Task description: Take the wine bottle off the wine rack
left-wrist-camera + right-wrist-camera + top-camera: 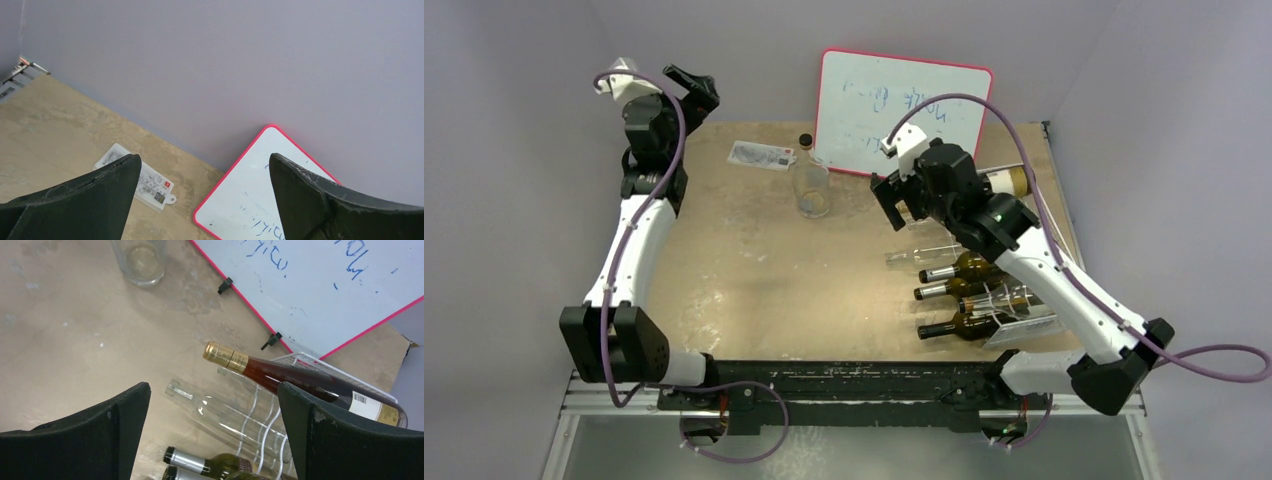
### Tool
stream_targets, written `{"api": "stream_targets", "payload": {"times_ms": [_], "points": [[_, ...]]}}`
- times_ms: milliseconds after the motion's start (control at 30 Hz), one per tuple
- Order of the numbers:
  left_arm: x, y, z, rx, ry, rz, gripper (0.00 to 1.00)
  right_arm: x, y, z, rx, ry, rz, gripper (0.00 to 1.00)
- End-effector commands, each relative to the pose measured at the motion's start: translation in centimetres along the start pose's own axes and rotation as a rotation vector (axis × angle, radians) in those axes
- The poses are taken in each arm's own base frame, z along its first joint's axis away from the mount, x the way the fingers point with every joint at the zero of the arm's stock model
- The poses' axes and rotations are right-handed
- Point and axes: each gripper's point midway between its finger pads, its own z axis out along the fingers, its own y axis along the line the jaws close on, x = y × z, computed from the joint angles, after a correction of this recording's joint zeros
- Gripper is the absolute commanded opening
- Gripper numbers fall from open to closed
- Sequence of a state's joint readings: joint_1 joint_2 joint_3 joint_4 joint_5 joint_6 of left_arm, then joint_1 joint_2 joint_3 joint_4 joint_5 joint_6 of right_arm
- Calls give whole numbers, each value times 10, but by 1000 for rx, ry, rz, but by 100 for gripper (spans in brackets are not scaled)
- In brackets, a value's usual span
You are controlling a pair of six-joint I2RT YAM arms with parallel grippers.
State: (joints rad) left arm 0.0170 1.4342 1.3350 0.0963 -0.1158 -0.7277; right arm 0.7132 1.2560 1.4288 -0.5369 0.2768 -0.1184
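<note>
The white wire wine rack (1022, 322) stands at the right of the table with several bottles lying in it, necks pointing left. In the right wrist view its frame (325, 363) carries a red-brown bottle with a gold foil top (300, 382), a clear empty bottle (225, 415) and dark green bottles with silver caps (200, 462). My right gripper (214, 387) is open and empty, hovering above and left of the bottle necks; it also shows in the top view (892, 205). My left gripper (204, 160) is open and empty, raised at the back left (689, 88).
A red-framed whiteboard (904, 110) leans against the back wall behind the rack. A clear glass bottle with a small black cap stands in front of it, with a white printed card (761, 155) to its left.
</note>
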Motion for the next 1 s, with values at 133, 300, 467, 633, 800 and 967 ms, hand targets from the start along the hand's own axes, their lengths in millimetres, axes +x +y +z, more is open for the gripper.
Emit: {"api": "stream_targets", "payload": {"times_ms": [133, 300, 467, 633, 800, 967], "points": [[-20, -35, -31, 147, -24, 80, 100, 26, -7, 21, 23, 134, -233, 100], [-20, -55, -40, 237, -8, 95, 98, 53, -9, 38, 28, 194, -387, 92], [-19, -64, -46, 271, -7, 116, 97, 80, -6, 51, 1, 230, -534, 90], [-14, -62, -43, 265, 5, 123, 97, 98, -8, 62, -10, 265, -657, 88], [-9, -64, -44, 275, 11, 130, 97, 106, -13, 77, 14, 276, -749, 84], [-10, -61, -45, 261, 4, 147, 97, 105, -19, 96, 47, 263, -798, 80]]}}
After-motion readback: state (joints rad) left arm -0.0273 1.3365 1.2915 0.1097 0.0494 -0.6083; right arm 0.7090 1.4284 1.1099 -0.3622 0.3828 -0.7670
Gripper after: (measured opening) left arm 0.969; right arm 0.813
